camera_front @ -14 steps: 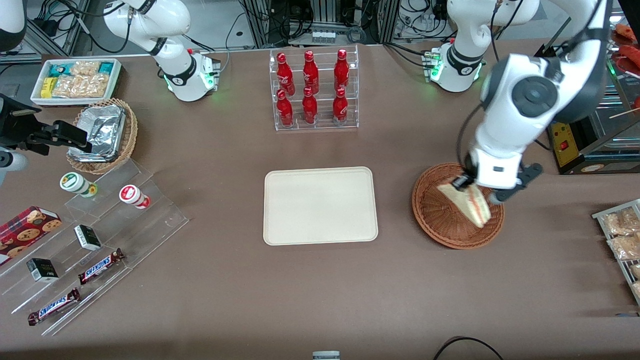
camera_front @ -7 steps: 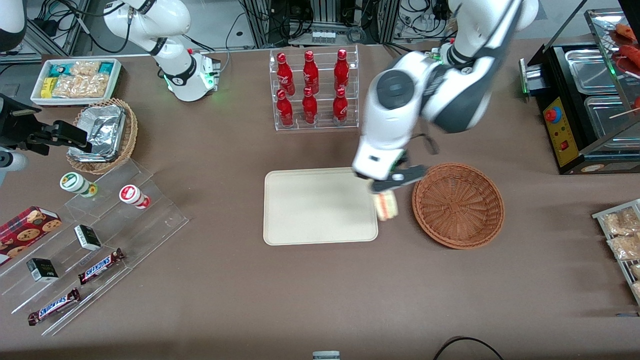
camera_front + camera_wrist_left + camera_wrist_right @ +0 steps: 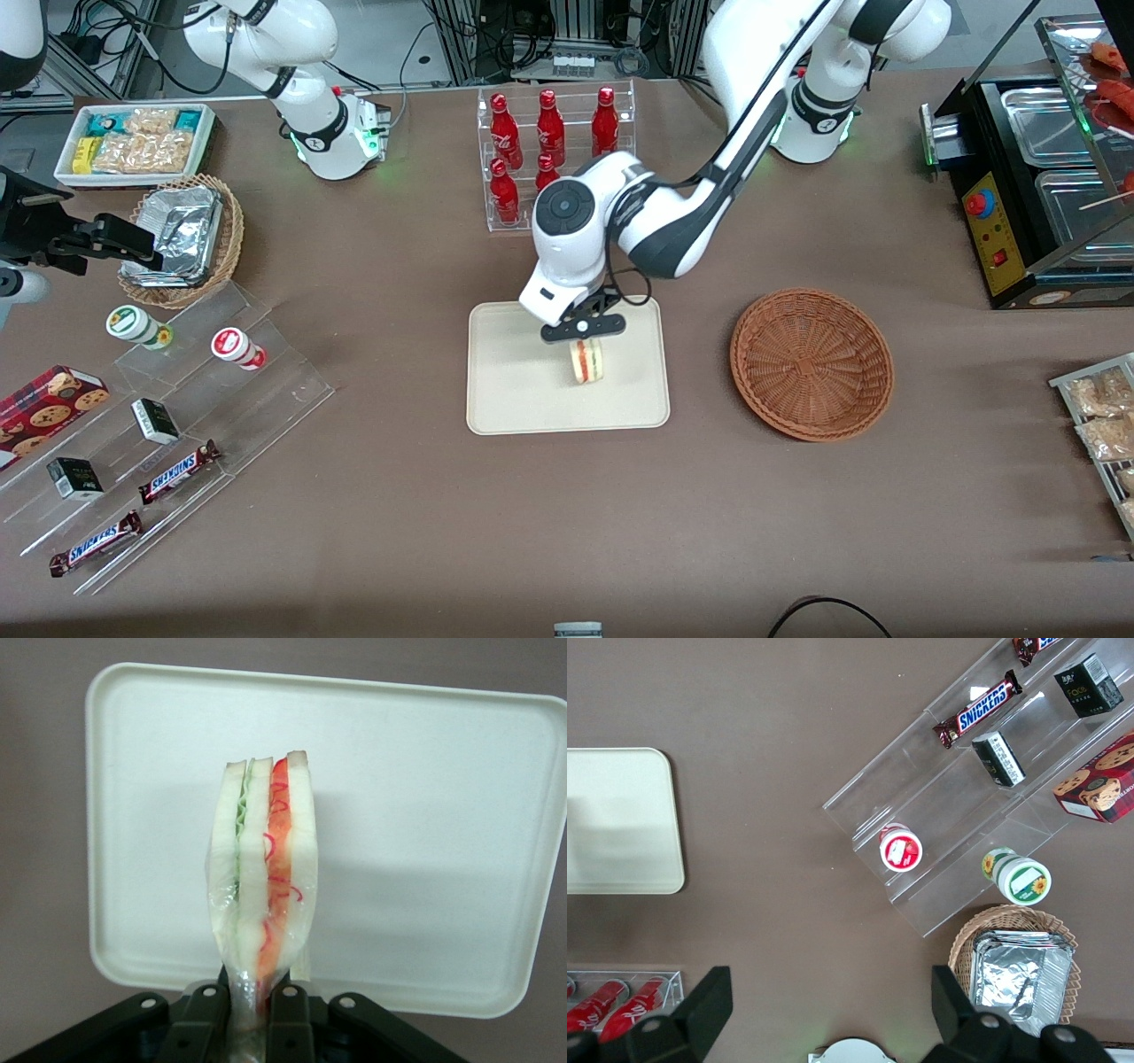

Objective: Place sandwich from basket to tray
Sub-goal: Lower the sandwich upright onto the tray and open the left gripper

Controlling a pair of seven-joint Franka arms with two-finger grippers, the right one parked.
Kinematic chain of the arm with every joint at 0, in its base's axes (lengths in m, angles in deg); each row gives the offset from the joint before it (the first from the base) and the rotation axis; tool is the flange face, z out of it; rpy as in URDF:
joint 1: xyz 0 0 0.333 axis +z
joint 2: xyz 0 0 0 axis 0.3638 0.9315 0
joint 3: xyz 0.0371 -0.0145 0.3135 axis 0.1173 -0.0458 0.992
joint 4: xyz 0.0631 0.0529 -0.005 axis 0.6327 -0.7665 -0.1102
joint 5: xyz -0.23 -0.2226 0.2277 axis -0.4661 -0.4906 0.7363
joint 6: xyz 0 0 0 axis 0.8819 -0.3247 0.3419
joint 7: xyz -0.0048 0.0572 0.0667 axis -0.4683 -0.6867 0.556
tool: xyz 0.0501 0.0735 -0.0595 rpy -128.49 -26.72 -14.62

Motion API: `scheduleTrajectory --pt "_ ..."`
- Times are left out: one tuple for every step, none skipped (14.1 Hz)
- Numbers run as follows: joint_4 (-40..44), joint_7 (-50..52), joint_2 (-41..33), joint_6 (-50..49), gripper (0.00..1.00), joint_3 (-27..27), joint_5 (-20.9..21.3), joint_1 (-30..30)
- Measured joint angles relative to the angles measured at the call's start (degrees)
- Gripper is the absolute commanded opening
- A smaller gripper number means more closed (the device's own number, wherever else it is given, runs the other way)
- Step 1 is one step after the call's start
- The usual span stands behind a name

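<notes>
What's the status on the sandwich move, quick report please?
Gripper shut on the sandwich, above the tray. Sandwich hangs edge-down, not yet released. Basket holds nothing. Nothing on the tray below it.

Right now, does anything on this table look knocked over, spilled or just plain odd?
Nothing looks spilled or damaged. The one unusual sight is the sandwich, pinched at one end by the gripper and hanging edge-on above the tray, not lying flat. The basket has nothing in it, and the red bottles stand upright in their rack.
</notes>
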Motion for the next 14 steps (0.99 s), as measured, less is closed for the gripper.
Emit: scheduleTrajectory --pt "0.1 0.1 1.2 1.9 0.0 0.0 1.4 -0.7" --pt "0.1 0.2 2.2 3.2 0.0 0.0 2.4 -1.3" --pt "0.2 0.2 3.1 4.0 0.0 0.0 2.8 -1.8" --pt "0.2 0.2 3.9 4.2 0.0 0.0 3.1 -2.2" --pt "0.2 0.1 4.4 4.2 0.0 0.0 3.3 -2.4" --pt "0.2 0.0 4.8 4.2 0.0 0.0 3.4 -2.5" --pt "0.2 0.0 5.1 4.2 0.0 0.0 3.5 -2.5" --pt "0.2 -0.1 5.3 4.2 0.01 0.1 3.5 -2.5" --pt "0.2 -0.1 5.6 4.2 0.31 0.2 3.5 -2.4" --pt "0.3 -0.1 5.9 4.2 0.92 0.2 3.5 -2.4" --pt "0.4 -0.1 6.1 4.2 1.0 0.2 3.5 -2.4" --pt "0.6 -0.1 6.1 4.2 1.0 0.2 3.5 -2.5" --pt "0.7 -0.1 6.1 4.2 1.0 0.2 3.5 -2.6" --pt "0.7 -0.1 6.1 4.2 1.0 0.2 3.5 -2.8"
